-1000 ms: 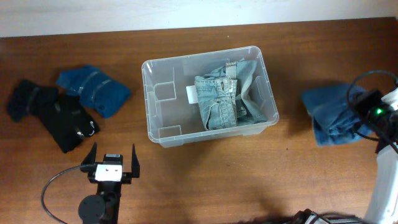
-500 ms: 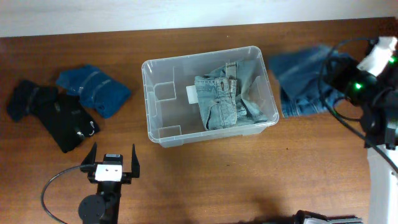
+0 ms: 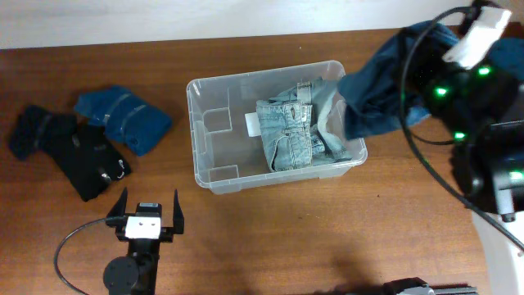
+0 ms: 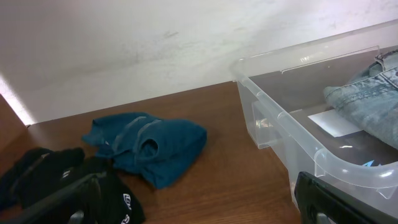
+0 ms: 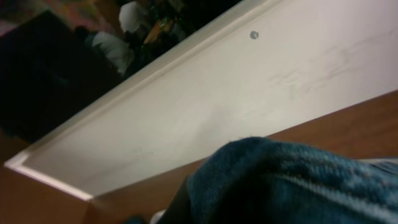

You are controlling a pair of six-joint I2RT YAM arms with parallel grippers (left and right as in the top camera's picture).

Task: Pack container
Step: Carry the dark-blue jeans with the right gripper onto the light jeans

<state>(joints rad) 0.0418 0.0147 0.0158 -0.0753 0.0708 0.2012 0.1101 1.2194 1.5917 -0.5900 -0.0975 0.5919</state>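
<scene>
Clear plastic container (image 3: pixel 205 164), rounded corners, white base label (image 3: pixel 252 123), light jeans (image 3: pixel 291 135) folded inside — parked just left of the right gripper (image 3: pixel 430 45), by which dark jeans (image 3: pixel 381 90) are clamped. The left gripper (image 3: pixel 149 215) is spread wide, nothing held.

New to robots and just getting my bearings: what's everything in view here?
clear plastic rectangular bin: one, see-through, table centre.
folded light blue jeans: one, pale blue, inside the bin.
white label: one, white, on the bin's base.
dark blue denim garment: one, dark blue, hanging over the bin's right rim.
folded teal-blue garment: one, teal, table left.
black clothing: one or two pieces, black, far left.
brown wooden table: one, brown, under everything.
left gripper: one, black and white, front left, open, empty.
right arm: one, black, right side, holding the dark blue denim garment.
</scene>
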